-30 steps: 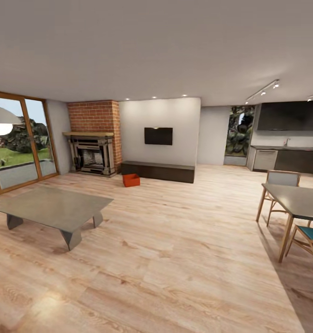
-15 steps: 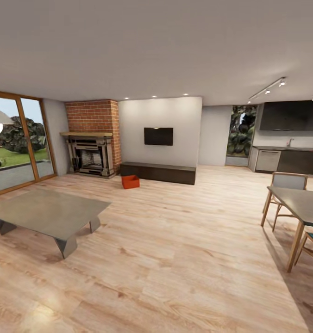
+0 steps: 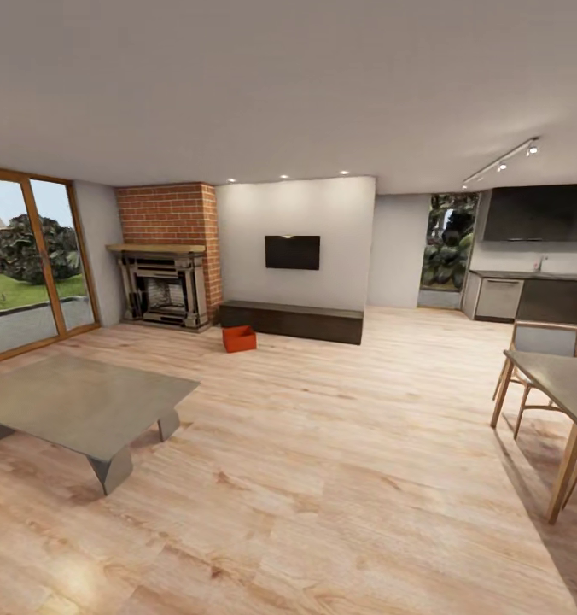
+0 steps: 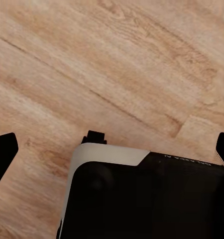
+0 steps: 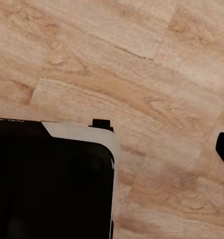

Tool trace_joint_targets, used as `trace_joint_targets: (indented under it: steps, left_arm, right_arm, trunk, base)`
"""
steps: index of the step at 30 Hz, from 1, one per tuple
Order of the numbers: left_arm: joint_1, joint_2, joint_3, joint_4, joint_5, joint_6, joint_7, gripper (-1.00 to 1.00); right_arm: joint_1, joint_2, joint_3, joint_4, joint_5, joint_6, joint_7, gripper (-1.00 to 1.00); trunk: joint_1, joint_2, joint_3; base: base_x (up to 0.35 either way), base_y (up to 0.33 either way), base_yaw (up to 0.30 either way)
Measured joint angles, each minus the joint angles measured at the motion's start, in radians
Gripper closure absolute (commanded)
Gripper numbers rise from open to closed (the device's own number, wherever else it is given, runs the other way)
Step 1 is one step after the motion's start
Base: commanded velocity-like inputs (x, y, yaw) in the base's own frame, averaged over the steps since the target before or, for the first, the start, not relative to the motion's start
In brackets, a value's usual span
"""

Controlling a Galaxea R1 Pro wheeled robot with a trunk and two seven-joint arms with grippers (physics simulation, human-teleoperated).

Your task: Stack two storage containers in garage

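Orange-red container (image 3: 239,338) on the wood floor (image 3: 340,461), just before the dark bench (image 3: 293,319), beside the fireplace (image 3: 163,289); far off, second one not made out. Likely light, stiff, thin-walled: best gripped on opposite rims. Left pincer (image 4: 112,149) spread wide, empty; right pincer (image 5: 222,149) the same.

A home — open-plan living room running into a kitchen. Light wood plank floor (image 3: 340,478) throughout; the same planks lie beneath my fingers (image 4: 3,152). Far ahead of them: red brick chimney (image 3: 171,213) over an ornate fireplace (image 3: 162,289), black TV (image 3: 292,252) on a white wall, long dark bench (image 3: 293,320) below it. Low grey coffee table (image 3: 75,406), glass garden doors (image 3: 24,256), dining table (image 3: 557,380) with chairs — kitchen counter (image 3: 527,295) beyond.
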Motion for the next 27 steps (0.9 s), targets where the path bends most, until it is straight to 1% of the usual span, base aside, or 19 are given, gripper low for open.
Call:
trace_joint_targets:
  steps: [27]
  left_arm:
    - [0.000, 0.000, 0.000, 0.000, -0.001, 0.000, 0.000, -1.00]
  right_arm:
    - [0.000, 0.002, 0.000, 0.000, 0.001, 0.001, 0.000, -1.00]
  trunk:
    - [0.000, 0.000, 0.000]
  base:
    - [0.324, 0.000, 0.000]
